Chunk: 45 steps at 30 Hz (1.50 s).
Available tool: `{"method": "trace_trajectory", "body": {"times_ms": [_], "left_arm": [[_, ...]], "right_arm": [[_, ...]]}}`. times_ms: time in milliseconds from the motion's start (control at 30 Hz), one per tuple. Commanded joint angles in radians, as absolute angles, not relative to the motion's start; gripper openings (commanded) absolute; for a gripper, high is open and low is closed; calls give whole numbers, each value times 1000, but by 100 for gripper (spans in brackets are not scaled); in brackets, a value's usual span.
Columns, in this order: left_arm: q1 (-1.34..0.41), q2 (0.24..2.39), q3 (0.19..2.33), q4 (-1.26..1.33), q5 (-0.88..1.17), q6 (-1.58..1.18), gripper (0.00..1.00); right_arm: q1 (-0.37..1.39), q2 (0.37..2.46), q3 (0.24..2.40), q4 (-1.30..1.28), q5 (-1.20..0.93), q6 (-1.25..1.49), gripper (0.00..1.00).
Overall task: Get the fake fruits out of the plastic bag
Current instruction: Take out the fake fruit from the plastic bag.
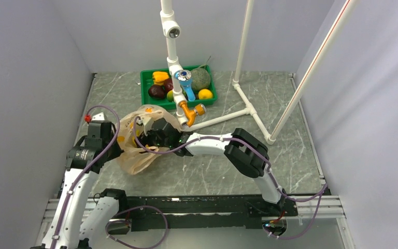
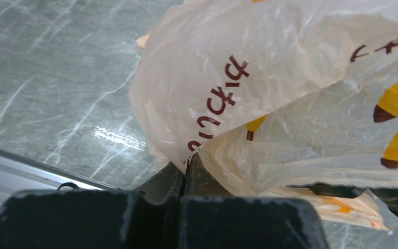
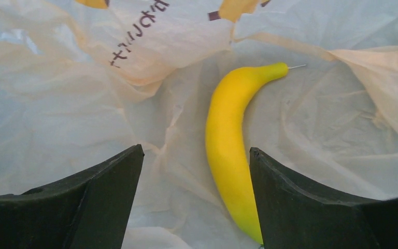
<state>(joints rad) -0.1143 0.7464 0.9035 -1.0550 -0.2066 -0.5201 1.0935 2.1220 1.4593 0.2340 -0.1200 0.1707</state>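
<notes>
Grip on the plastic bag (image 2: pixel 249 88) is what the step rests on. The left fingers (image 2: pixel 179 179) are pressed together on a fold of its printed film, near the bag's edge. The right fingers (image 3: pixel 119 176) reach into the bag's mouth, spread wide and holding nothing. A yellow fake banana (image 3: pixel 227 145) lies on the crinkled inner film between them. Its lower end runs just beside the finger on the right of the wrist view, well apart from the other.

To pick it cleanly, the right arm should probably shift sideways first, so that the banana's thick middle sits evenly between both fingers. It can then sink until the tips straddle the fruit. Loose film bulges near the other finger, so a slow close would help avoid pinching plastic along with the banana. The fruit looks smooth and curved and may slide lengthways, so a grasp across its middle seems safer than one near the tapered stem.

The left arm's hold should stay firm, so that the bag does not follow the fruit out. The green tray (image 1: pixel 146 93) at the far side of the worktop (image 1: pixel 212 176) holds other fruits and looks a likely place to set this one.
</notes>
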Motion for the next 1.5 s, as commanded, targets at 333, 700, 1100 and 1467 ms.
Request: {"method": "trace_trajectory", "body": {"times_ms": [333, 700, 1100, 1467], "left_arm": [[-108, 627, 871, -1117, -197, -612, 0], [-109, 642, 854, -1104, -149, -595, 0], [-109, 615, 854, -1114, -165, -600, 0], [-109, 619, 856, -1114, -170, -599, 0]], "right_arm": [[1106, 2184, 1543, 240, -73, 18, 69], [1147, 2169, 1539, 358, 214, 103, 70], [1144, 2360, 1713, 289, 186, 9, 70], [1128, 2467, 1748, 238, 84, -81, 60]]}}
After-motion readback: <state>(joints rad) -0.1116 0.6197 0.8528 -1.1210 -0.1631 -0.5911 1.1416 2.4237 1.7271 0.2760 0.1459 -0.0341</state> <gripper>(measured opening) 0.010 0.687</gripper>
